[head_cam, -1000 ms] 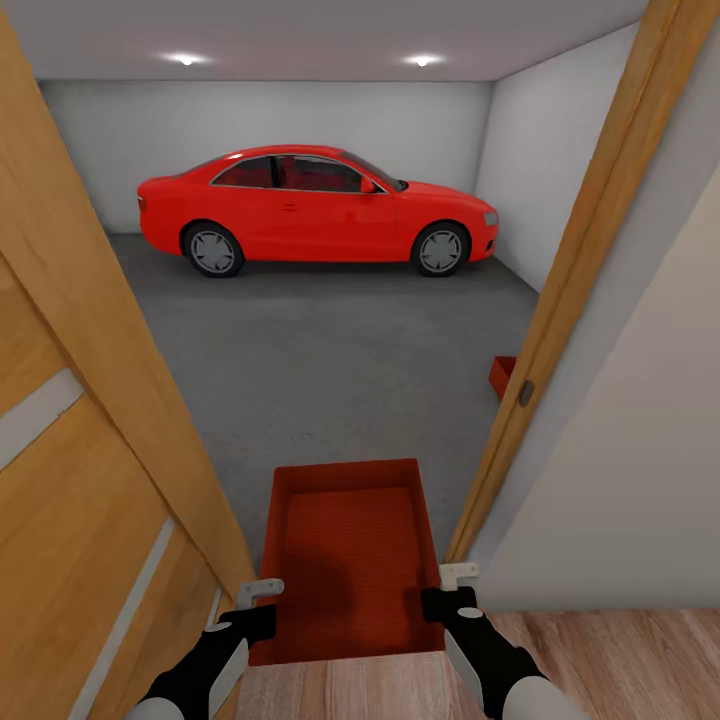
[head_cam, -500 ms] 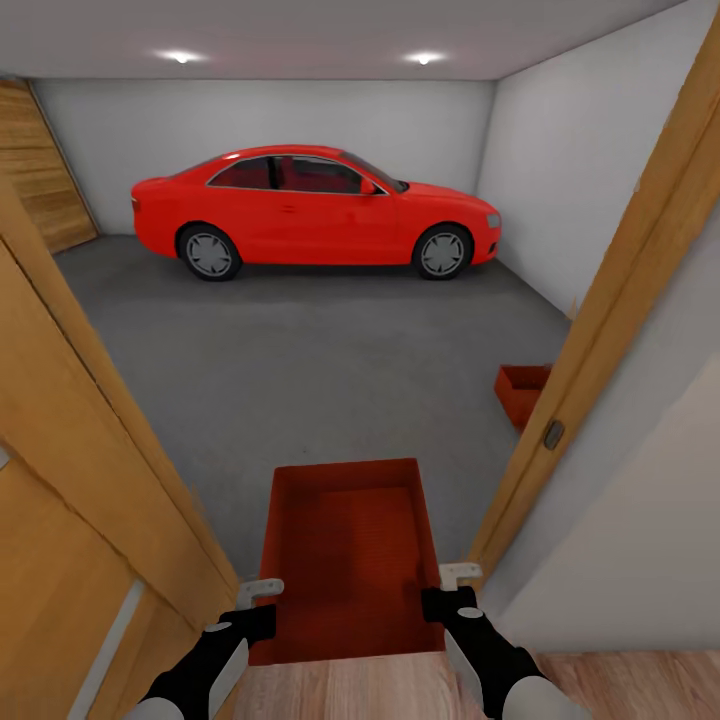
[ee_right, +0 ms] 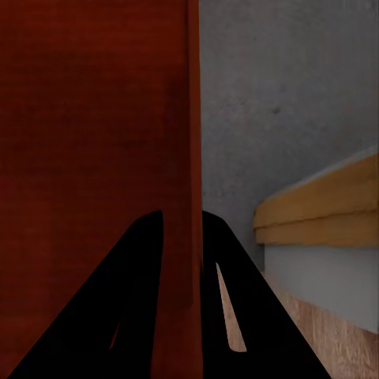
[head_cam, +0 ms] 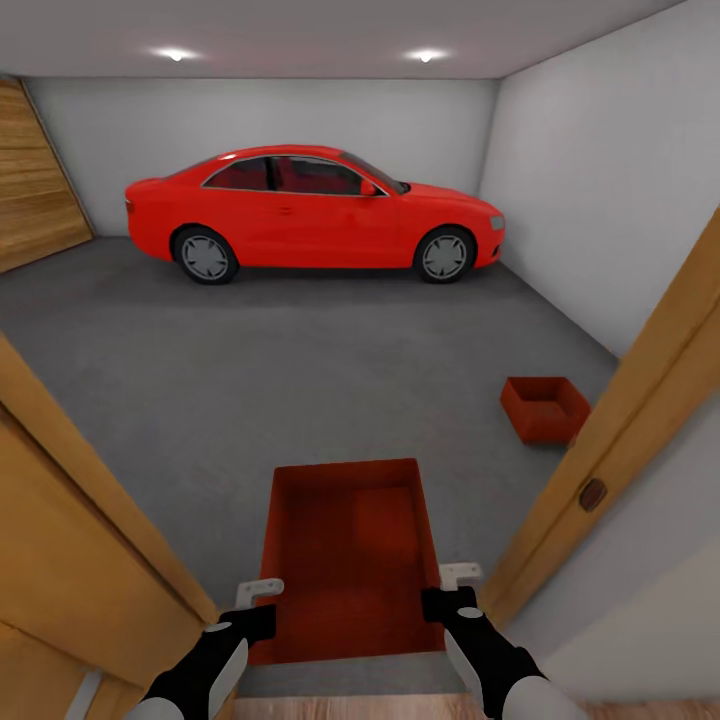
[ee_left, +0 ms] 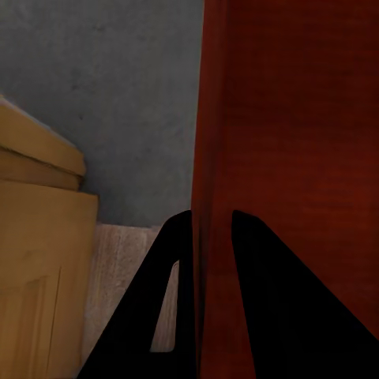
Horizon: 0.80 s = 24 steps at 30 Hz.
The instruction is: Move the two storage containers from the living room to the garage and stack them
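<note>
I carry one orange-red storage container (head_cam: pixel 350 555) level in front of me in the head view. My left gripper (head_cam: pixel 258 600) is shut on its left wall (ee_left: pixel 207 158), and my right gripper (head_cam: pixel 452 585) is shut on its right wall (ee_right: pixel 189 158). The other storage container (head_cam: pixel 545 408) rests on the garage's dark grey concrete floor (head_cam: pixel 250 370), ahead and to the right, close to the white right wall. I am in the doorway, with the carried container held above the concrete.
A wooden door frame (head_cam: pixel 620 430) stands close on my right and an open wooden door (head_cam: pixel 70 540) close on my left. A red car (head_cam: pixel 310 210) is parked at the far wall. A wooden-plank garage door (head_cam: pixel 35 190) fills the far left.
The view has advanced through the doorway, so the door and frame have slid outward. The container on the floor is now mostly in sight. Both grippers keep their hold.
</note>
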Available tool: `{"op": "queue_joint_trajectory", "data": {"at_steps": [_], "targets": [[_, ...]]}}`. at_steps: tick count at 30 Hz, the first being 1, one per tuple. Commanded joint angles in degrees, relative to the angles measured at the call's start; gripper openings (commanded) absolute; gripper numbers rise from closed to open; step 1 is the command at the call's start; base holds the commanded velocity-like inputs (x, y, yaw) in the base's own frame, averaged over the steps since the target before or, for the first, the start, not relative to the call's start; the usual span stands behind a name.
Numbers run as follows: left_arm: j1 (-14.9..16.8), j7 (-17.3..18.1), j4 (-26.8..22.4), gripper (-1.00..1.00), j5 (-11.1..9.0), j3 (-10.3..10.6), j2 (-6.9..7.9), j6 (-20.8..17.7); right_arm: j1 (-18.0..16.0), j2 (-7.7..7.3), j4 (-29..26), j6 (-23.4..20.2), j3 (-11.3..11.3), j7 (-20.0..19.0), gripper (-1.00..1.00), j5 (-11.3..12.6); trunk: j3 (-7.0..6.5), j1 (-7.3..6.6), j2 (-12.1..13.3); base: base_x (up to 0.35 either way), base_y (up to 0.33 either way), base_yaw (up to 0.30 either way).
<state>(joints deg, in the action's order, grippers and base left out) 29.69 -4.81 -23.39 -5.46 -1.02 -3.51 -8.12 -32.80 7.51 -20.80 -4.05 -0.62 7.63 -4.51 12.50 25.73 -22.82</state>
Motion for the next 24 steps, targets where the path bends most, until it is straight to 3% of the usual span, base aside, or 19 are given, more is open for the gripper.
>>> {"op": "queue_joint_trajectory", "data": {"at_steps": [1,9,24], "targets": [[-0.1,-0.4,-0.2,-1.0,0.9,1.5,0.0,-0.3,-0.3,0.01,-0.1,-0.4,3.5,0.2,-1.0,-0.9,0.11,0.06,-0.1,0.337,0.0,0.0],[-0.1,-0.4,-0.2,-1.0,0.9,1.5,0.08,-0.3,-0.3,0.03,-0.1,-0.4,3.5,0.2,-1.0,-0.9,0.11,0.06,-0.1,0.316,0.0,0.0],[-0.1,-0.4,-0.2,-1.0,0.9,1.5,0.08,-0.4,-0.3,0.01,-0.1,-0.5,3.5,0.2,-1.0,-0.9,0.18,0.06,-0.1,0.017,0.0,0.016]]}}
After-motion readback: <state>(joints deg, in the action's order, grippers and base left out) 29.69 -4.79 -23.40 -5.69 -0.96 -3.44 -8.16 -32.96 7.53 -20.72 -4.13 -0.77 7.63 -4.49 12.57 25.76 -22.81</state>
